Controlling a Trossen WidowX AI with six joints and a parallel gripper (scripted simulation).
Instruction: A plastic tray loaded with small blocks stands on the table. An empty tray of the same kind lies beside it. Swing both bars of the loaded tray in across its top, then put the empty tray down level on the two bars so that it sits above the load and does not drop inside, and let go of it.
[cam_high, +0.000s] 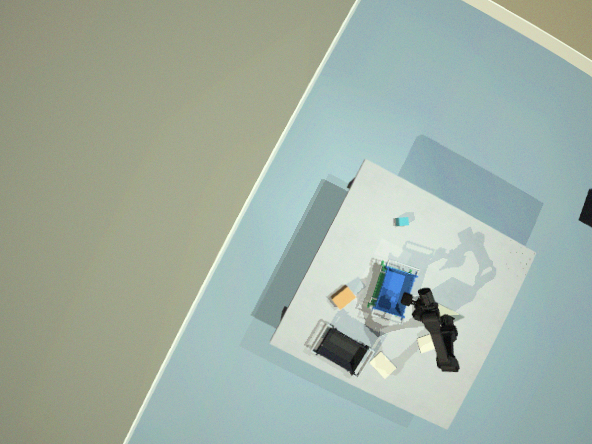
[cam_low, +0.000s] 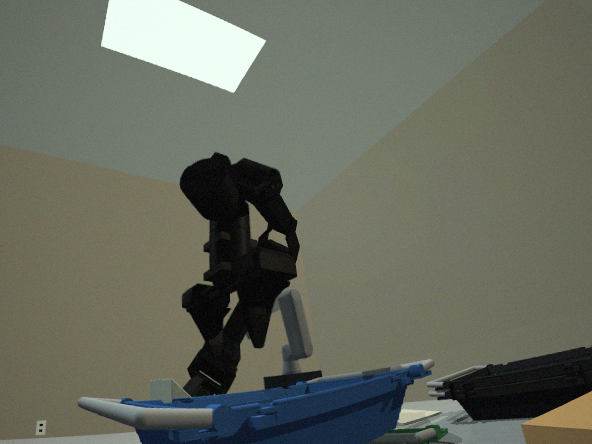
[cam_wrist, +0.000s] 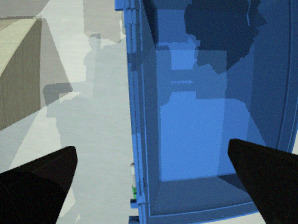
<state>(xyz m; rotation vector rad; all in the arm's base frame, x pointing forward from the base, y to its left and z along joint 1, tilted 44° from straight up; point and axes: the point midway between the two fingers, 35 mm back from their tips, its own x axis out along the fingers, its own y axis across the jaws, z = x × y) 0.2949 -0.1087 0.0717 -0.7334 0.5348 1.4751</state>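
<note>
Blue tray (cam_high: 395, 291) (cam_low: 280, 412) (cam_wrist: 195, 135) above green tray (cam_high: 378, 285) (cam_low: 440, 433), orange block (cam_high: 343, 297) (cam_low: 560, 420) near

A small teal block (cam_high: 401, 221) sits alone on the table. An orange block (cam_high: 343, 297) (cam_low: 560, 420) is there too. A black tray (cam_high: 342, 350) (cam_low: 520, 390) is near the table's edge.

Blue tray (cam_high: 395, 290) (cam_low: 320, 415) (cam_wrist: 192, 140) above green tray (cam_high: 378, 285) (cam_low: 436, 433) (cam_wrist: 134, 192), slightly offset
</note>
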